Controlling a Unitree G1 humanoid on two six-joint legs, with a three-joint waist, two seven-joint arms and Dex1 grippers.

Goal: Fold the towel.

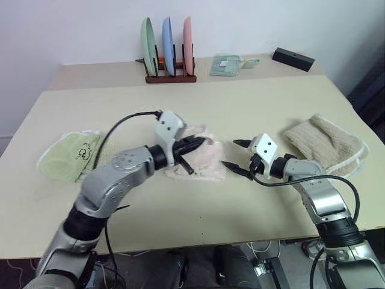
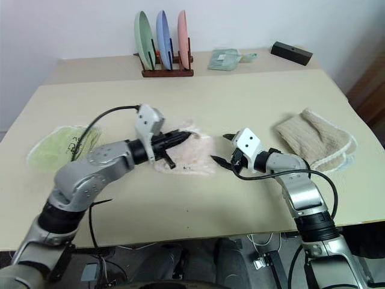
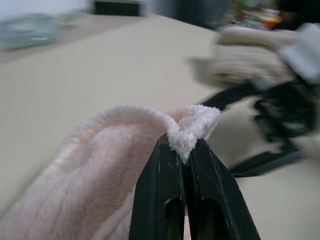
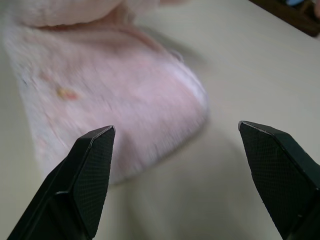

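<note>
Here the left pincer (image 1: 201, 142) is clamped tight on a folded corner of the pale pink towel (image 1: 201, 162), its two black fingers (image 3: 167, 200) pressed together with a tuft of terry sticking out between their tips. The rest of the towel lies bunched on the cream table (image 1: 198, 211) near the middle, beneath and just past that pincer, with the gripped corner lifted off the heap. Beside it, toward the robot's right, the right pincer (image 1: 237, 158) hangs near the towel's rounded edge with its fingers spread wide and nothing between them; it is not touching the cloth. Farther out to the sides, a light green towel (image 1: 69, 155) lies at the left edge of the table and a beige towel (image 1: 325, 143) with whitish edging at the right, both well apart from the pink one. At the far side stand a wooden rack (image 1: 170, 77) holding three upright plates, a small greenish packet (image 1: 227, 64) and a black box (image 1: 293, 58).
</note>
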